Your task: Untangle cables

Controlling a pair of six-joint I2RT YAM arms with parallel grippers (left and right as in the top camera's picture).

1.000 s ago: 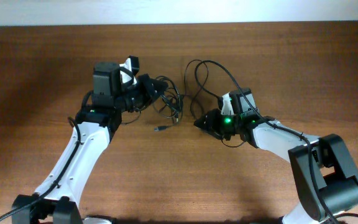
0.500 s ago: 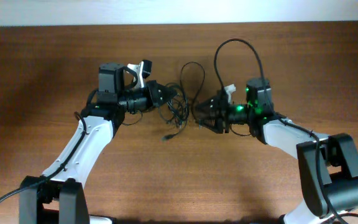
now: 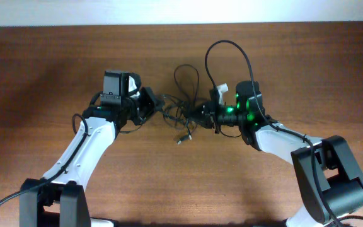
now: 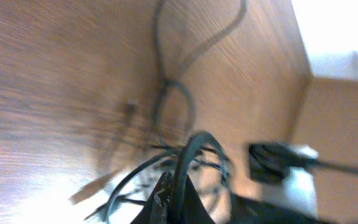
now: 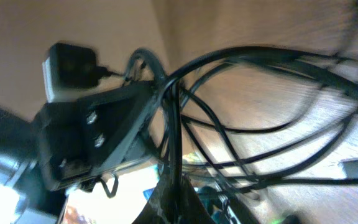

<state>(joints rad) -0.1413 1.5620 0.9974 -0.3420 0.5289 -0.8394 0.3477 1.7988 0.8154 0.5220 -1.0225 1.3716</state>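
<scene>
The cables (image 3: pixel 180 108) are thin black cords bunched in a tangle between my two grippers at the table's middle. One loop (image 3: pixel 229 53) arches up over the right arm, and a plug end (image 3: pixel 181 139) hangs below the tangle. My left gripper (image 3: pixel 154 102) is shut on a cord at the tangle's left side; the left wrist view shows a cord (image 4: pixel 185 168) pinched between the jaws. My right gripper (image 3: pixel 200 114) is shut on a cord at the tangle's right side; the right wrist view shows a cord (image 5: pixel 171 143) running straight into its jaws.
The wooden table (image 3: pixel 43 75) stretches to both sides. A pale wall strip (image 3: pixel 169 11) runs along the far edge. Thicker black cables run along both arms to their bases at the near edge.
Both grippers have moved closer together, and the tangle has shifted right and down. The big loop over the right arm has swung left. The plug end has dropped lower.
</scene>
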